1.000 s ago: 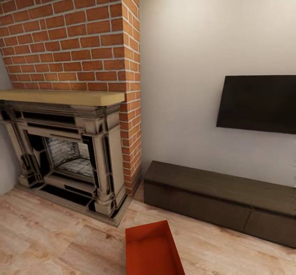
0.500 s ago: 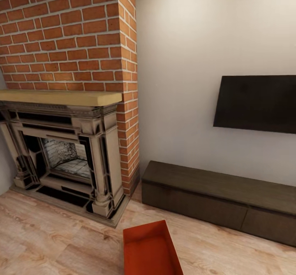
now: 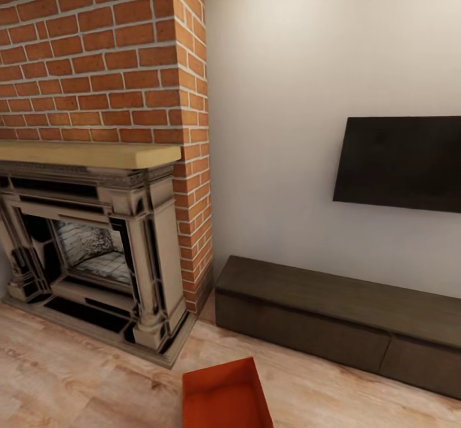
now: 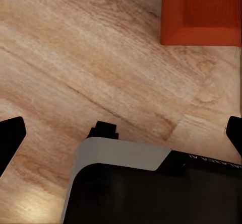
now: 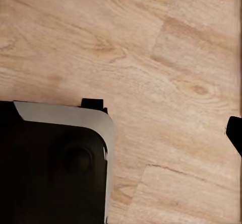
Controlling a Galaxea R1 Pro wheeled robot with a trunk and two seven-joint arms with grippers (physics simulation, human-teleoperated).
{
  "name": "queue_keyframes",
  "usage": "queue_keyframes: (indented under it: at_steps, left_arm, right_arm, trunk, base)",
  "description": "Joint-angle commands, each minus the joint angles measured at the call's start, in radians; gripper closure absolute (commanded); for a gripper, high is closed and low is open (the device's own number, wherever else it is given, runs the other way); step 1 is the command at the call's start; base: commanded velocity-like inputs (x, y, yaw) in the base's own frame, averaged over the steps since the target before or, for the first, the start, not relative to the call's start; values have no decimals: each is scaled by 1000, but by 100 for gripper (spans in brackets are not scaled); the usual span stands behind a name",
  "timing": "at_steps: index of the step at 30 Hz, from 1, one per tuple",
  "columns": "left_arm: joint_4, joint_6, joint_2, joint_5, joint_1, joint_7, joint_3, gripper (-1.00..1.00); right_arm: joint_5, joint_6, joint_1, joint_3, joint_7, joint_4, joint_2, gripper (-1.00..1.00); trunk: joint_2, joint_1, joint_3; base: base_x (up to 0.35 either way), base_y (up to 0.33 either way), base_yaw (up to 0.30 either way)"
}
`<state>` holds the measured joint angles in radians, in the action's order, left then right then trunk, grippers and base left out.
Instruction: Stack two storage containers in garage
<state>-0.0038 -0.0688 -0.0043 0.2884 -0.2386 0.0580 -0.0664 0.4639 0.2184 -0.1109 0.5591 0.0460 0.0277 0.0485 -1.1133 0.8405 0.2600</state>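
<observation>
Both hands hang spread wide, holding nothing.

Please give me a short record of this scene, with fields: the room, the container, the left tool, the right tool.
room: living room, brick fireplace, low bench, wall screen
container: one orange-red tray on the wood floor, empty, in front of the fireplace corner
left tool: open, above the floor, holding nothing
right tool: one fingertip shows; state unclear

A storage container lies on the wood-plank floor, ahead of the left hand. Beyond it stand the fireplace leftward, the bench rightward, the wall screen above.
</observation>
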Motion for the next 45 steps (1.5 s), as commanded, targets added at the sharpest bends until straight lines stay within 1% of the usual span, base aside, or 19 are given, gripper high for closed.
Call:
queue_keyframes:
  at_steps: [1, 11, 15, 20, 31, 35, 45]
  left_arm:
    - [1, -3, 0, 8, -1, 3, -7, -100]
    - [1, -3, 0, 8, -1, 3, -7, -100]
    - [1, -3, 0, 8, -1, 3, -7, -100]
    - [1, -3, 0, 8, -1, 3, -7, -100]
    - [1, -4, -1, 8, -1, 3, -7, -100]
    - [1, -5, -2, 8, -1, 3, -7, -100]
    - [1, -5, -3, 8, -1, 3, -7, -100]
  right_arm:
    - [7, 5, -1, 8, 1, 3, -1, -100]
    - [7, 6, -1, 8, 5, 2, -1, -100]
    - [7, 6, -1, 8, 6, 3, -1, -100]
    - [9, 6, -1, 8, 6, 3, -1, -100]
    - [10, 6, -1, 8, 6, 3, -1, -100]
    - [10, 6, -1, 8, 6, 3, -1, -100]
    - [10, 5, -1, 7, 6, 2, -1, -100]
  trunk:
    - [-1, 1, 1]
    - [-1, 1, 1]
    - [-1, 1, 1]
    - [-1, 1, 1]
    - [-1, 1, 1]
    - [-1, 1, 1]
    - [-1, 1, 1]
  base:
    - [263, -145, 0]
    - [256, -163, 0]
    - [137, -102, 0]
    - [26, -19, 139]
    - [2, -1, 243]
    - [0, -18, 57]
    - [0, -173, 4]
